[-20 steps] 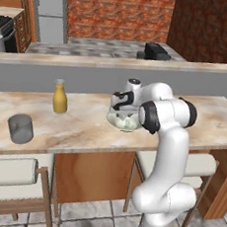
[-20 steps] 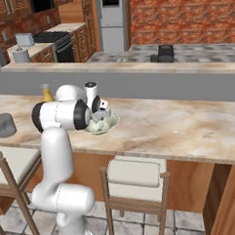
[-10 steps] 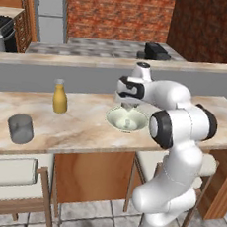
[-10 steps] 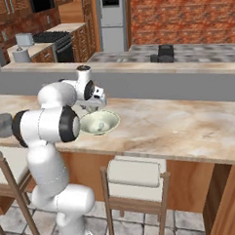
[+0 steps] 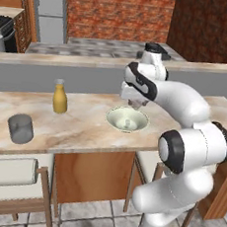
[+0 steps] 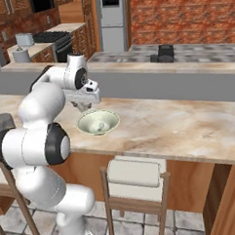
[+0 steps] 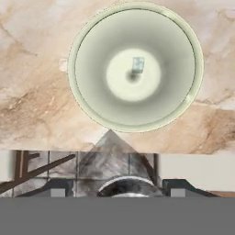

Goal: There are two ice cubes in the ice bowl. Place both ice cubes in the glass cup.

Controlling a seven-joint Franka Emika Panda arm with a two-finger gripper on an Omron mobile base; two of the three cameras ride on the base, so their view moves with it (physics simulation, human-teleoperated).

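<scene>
In the left base view, the glass cup (image 5: 20,128) is standing at the far left of the marble counter (image 5: 79,124), near its front edge. The yellow bottle (image 5: 60,97) is standing behind it and to the right, well apart from it. Further right, the ice bowl (image 5: 127,119) is sitting mid-counter, well apart from the cup, with 1 ice cube (image 5: 128,122) showing as a pale speck at its bottom. The gripper (image 5: 138,103) is hanging well above the counter, on the front side of the bowl; whether its jaws are parted or pressed together, and whether they hold anything, I cannot tell from these views.

In the hand view, the bowl (image 7: 87,41) is lying straight below the camera, and 1 cube (image 7: 137,64) is resting near its centre, casting a small shadow beside it.
</scene>
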